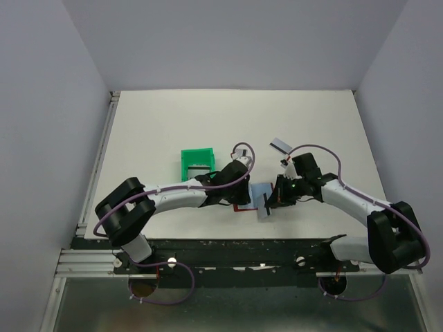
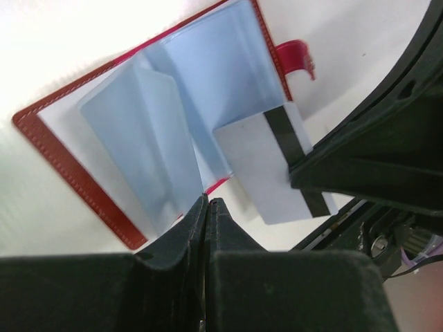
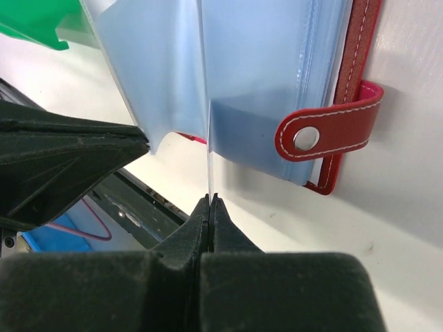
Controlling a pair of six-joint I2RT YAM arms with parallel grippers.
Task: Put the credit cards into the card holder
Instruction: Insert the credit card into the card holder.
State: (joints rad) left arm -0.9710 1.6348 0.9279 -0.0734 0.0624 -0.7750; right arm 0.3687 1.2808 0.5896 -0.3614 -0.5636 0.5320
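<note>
The card holder (image 2: 138, 131) is lying open on the table (image 1: 159, 124) between the two arms, red cover down, pale blue sleeves fanned upward. One sleeve is pinched at its edge by the left gripper (image 2: 208, 204), whose jaws are closed flat on the plastic, and the leaf is held lifted off the others. From the other side a credit card (image 2: 259, 173) is clamped in the right gripper (image 3: 210, 200), jaws tight on its thin edge, dark stripe toward the fingers. Its leading corner is set against the lower edge of the right-hand sleeves; whether it is inside a pocket cannot be told. In the right wrist view the same card is seen edge-on as a thin line rising from the fingertips to the blue plastic. The red snap strap (image 3: 325, 131) is folded over beside the sleeves. Behind the left arm a green tray (image 1: 187, 158) is seen with a tray card (image 1: 199, 169) in it, and a loose card (image 1: 279, 145) is lying on the table beyond the right gripper.
</note>
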